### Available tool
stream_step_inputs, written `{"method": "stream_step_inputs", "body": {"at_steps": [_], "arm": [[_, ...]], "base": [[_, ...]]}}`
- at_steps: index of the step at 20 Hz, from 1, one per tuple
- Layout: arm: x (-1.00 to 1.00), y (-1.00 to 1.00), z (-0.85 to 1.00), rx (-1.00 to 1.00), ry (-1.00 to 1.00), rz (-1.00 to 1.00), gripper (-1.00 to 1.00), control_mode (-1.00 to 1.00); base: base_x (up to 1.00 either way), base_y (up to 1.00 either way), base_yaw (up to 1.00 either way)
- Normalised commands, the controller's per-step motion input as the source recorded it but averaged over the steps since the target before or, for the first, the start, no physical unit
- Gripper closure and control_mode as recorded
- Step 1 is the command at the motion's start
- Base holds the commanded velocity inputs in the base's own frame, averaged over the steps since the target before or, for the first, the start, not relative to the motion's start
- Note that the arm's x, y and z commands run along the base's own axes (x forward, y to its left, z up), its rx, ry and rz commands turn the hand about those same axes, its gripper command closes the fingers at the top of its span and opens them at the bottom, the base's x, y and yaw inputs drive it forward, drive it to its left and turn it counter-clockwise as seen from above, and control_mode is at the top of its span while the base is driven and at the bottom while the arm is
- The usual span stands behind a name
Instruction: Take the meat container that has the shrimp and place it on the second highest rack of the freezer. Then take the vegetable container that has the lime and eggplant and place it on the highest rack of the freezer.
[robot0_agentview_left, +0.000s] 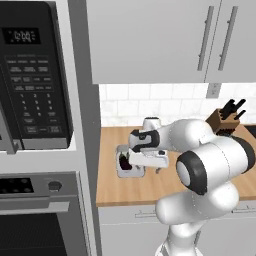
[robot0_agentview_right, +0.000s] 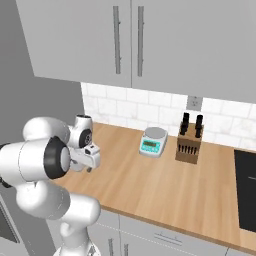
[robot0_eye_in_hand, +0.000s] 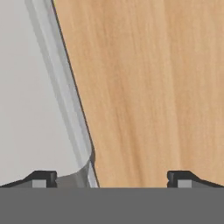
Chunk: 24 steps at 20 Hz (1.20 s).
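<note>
Task looks well along: just one container (robot0_agentview_left: 131, 165) sits on the wooden counter (robot0_agentview_left: 225, 180) near its left edge, close to the oven column, nothing lifted, and no freezer rack is in view. It's a pale, clear-walled tray with something dark, maybe the eggplant (robot0_agentview_left: 125, 161), inside; lime not discernible. Claw (robot0_eye_in_hand: 112, 178) hovers low over the tray's rim, fingers spread wide, pinching nothing.

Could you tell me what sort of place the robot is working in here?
A rendered home kitchen, it seems: a black microwave sits above a built-in oven, a light wooden counter carries a small digital kitchen scale and a wooden knife block, with grey wall cabinets overhead.
</note>
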Motion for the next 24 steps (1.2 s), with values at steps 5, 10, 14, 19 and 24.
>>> {"method": "stream_step_inputs", "body": {"at_steps": [5, 10, 14, 19, 24], "arm": [[-0.10, -0.03, -0.08, 0.00, 0.00, 0.00, -1.00, -1.00], [0.05, -0.14, 0.00, 0.00, 0.02, 0.00, -1.00, -1.00], [0.33, -0.01, -0.23, 0.00, 0.05, 0.00, -1.00, -1.00], [0.04, 0.00, -0.44, 0.00, 0.01, 0.00, -1.00, -1.00], [0.00, 0.00, -0.23, 0.00, 0.00, 0.00, 1.00, -1.00]], "base": [[0.00, 0.00, 0.00], [0.00, 0.00, 0.00], [0.00, 0.00, 0.00], [0.00, 0.00, 0.00], [0.00, 0.00, 0.00]]}}
